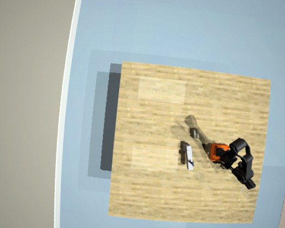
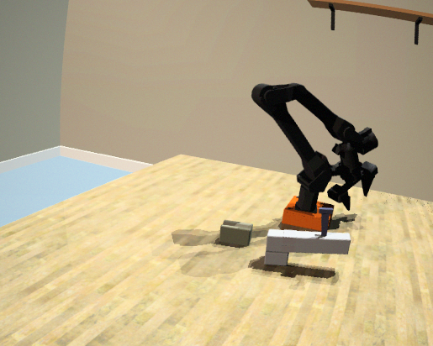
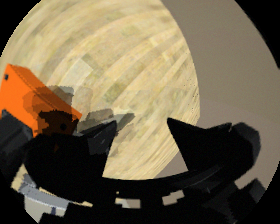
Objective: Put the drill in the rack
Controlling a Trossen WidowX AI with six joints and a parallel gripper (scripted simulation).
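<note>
A pale grey bar [image 1: 188,157] [image 2: 305,244] rests on a foot at one end, its other end overhanging the table. A dark blue-purple drill [image 2: 324,222] with a wide flat top stands upright in the bar near the overhanging end; from above it shows as a small blue piece [image 1: 192,164]. I cannot make out the key separately. A grey-olive grooved block [image 1: 195,133] [image 2: 235,236], apparently the rack, stands on the table with nothing in its groove. My gripper [image 2: 357,202] [image 3: 141,121] is open and empty, raised above the table, behind the bar in the exterior view and apart from it.
The orange robot base [image 1: 212,153] [image 2: 294,216] [image 3: 21,95] stands between the rack and the gripper in the overhead view, near the bar. The wooden table [image 1: 156,193] [image 2: 112,285] has its edge close to the gripper. A wall shelf [image 2: 377,10] hangs high behind.
</note>
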